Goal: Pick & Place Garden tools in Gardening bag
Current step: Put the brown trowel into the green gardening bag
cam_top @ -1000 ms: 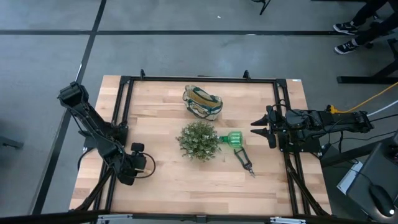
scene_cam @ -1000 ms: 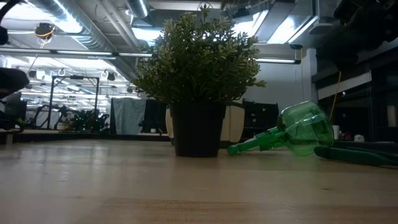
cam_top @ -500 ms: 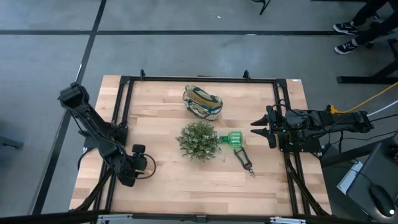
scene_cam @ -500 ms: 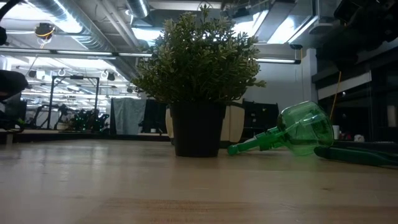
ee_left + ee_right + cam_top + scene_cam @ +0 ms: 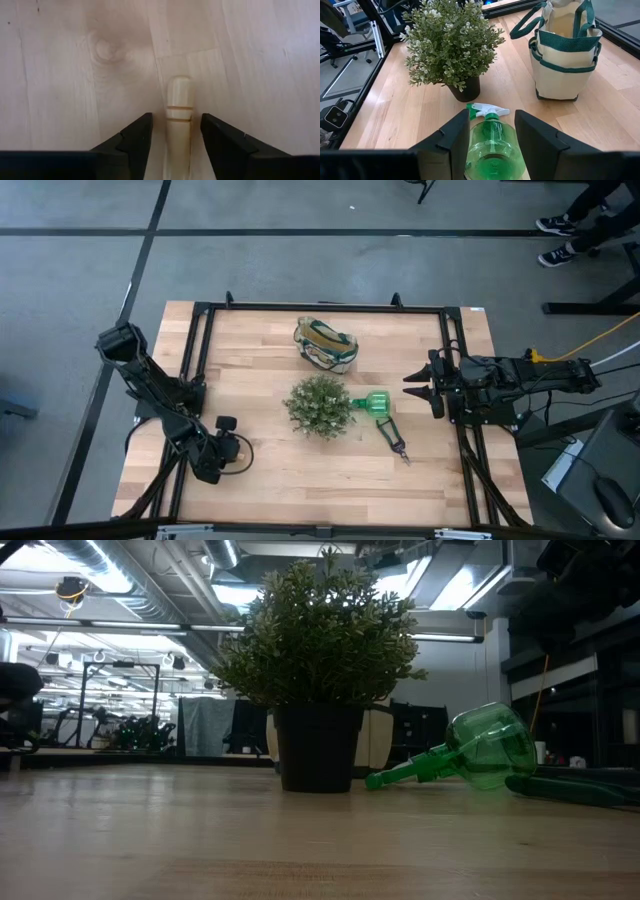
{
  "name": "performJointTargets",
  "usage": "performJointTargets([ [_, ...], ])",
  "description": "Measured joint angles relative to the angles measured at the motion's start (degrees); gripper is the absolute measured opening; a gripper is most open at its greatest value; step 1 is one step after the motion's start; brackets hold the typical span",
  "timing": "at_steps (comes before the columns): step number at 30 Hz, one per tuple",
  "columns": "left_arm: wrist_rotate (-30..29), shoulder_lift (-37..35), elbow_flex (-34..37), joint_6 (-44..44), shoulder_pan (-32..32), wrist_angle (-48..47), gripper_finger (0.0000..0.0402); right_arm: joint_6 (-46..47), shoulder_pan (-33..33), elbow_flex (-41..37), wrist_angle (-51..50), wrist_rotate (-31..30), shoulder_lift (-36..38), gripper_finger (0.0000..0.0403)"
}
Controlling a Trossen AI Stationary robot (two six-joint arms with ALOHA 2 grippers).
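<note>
A short pale wooden handle [image 5: 178, 100] lies flat on the table. My left gripper [image 5: 176, 120] is open low over it, one finger on each side and a thin gap to each. In the high view the left gripper [image 5: 238, 452] is at the near left and hides the handle. My right gripper [image 5: 492, 117] is open and empty at the table's right side [image 5: 415, 385], pointing at the green plastic spray bottle [image 5: 492, 145] lying on its side. Dark pruning shears [image 5: 397, 440] lie near the bottle. The cream bag with green trim [image 5: 325, 345] stands upright at the far middle.
A round bushy potted plant [image 5: 320, 405] stands mid-table just nearer than the bag, left of the bottle [image 5: 375, 405], and stands in the centre of the low view [image 5: 320, 650]. A black frame [image 5: 320, 308] runs round the tabletop. Bare wood lies along the near edge. A person's shoes [image 5: 555, 240] show beyond the far right corner.
My left gripper has gone a little down toward the table, staying open.
</note>
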State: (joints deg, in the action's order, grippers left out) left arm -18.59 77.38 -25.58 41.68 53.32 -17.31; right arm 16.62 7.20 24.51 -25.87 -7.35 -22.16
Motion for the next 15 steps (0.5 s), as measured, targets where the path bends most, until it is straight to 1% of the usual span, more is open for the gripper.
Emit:
performJointTargets([
  [9, -1.3, 0.16, 0.13, -0.48, 0.33, 2.58, 0.0078, 0.02, 0.0, 0.0, -0.02, 0.0, -0.01, 0.016],
  [11, -1.84, 0.2, 0.2, -0.43, 0.33, 3.17, 0.0067, 0.0, 0.0, 0.0, -0.02, 0.0, 0.0, 0.016],
  [15, -2.36, 0.24, 0.22, -0.44, 0.33, 3.84, 0.0066, 0.02, 0.0, 0.0, -0.02, 0.0, 0.0, 0.016],
])
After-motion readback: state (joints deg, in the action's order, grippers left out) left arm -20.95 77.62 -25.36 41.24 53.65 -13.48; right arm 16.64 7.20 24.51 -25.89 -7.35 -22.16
